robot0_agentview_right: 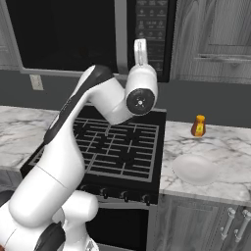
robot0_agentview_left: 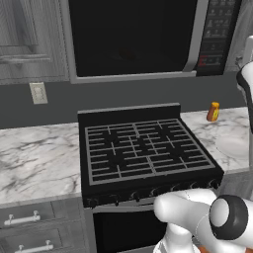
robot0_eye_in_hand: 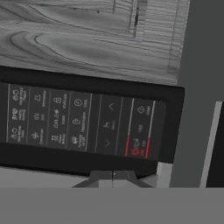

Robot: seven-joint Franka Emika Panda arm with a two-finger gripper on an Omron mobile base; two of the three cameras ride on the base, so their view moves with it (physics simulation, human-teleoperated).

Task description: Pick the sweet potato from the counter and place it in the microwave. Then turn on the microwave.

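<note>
- Currently, at far left, the counter [robot0_agentview_left: 34,153] carries no sweet potato on any visible stretch. The black stovetop [robot0_agentview_left: 143,148] beside it is likewise bare.
- Above the stovetop, the microwave [robot0_agentview_left: 133,76] has its black glass door [robot0_agentview_left: 128,34] shut. The glass is too dark to show the interior, so the sweet potato's position cannot be confirmed. By judgement it is inside, and the placing step is done.
- Right of the door, the button panel [robot0_eye_in_hand: 78,122] is a tall strip in the room. In the hand view it runs crosswise, because the hand is rolled.
- The gripper [robot0_eye_in_hand: 113,176] is raised to the panel with its jaws closed together and nothing between them. The joined tips form a single pressing point.
- Deciding relation: the red-marked button [robot0_eye_in_hand: 136,148] lies just beyond the tips and slightly to the right in the hand view, near the panel's end. By judgement, the coming move is a short sideways correction followed by a straight push along the gripper axis.
- Risk, by judgement: the neighbouring keys are closely spaced, so an uncorrected push may hit the wrong one.
- Farther right, an orange bottle [robot0_agentview_right: 198,126] and a white dish [robot0_agentview_right: 195,169] rest on the counter, well clear of the hand.
</note>
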